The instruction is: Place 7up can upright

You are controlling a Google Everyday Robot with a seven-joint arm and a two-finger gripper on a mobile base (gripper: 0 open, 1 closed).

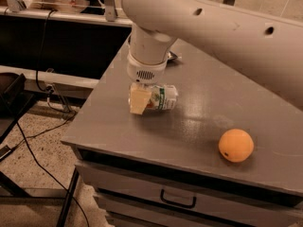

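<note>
From my end, the 7up can [162,97] is down on its side on the grey cabinet top [213,98], long axis running approx left-right. Body is silver-white w/ green print around the middle; the right end is rounded and in plain view, the left end is hidden by the robot. It lies in the left part of the top, near the left edge, and well apart from the orange [236,145], which sits toward the front right.

The gripper [140,99] hangs straight down from the white wrist [147,63] and sits right at the can's left end, its cream tip overlapping the can in my view. Can't tell whether it's clamped on the can or spread, or whether it touches it at all. The can rests on the top, not lifted. The arm [213,22] crosses the upper right of the camera view. Below the front edge is a drawer w/ a dark handle [177,201].
</note>
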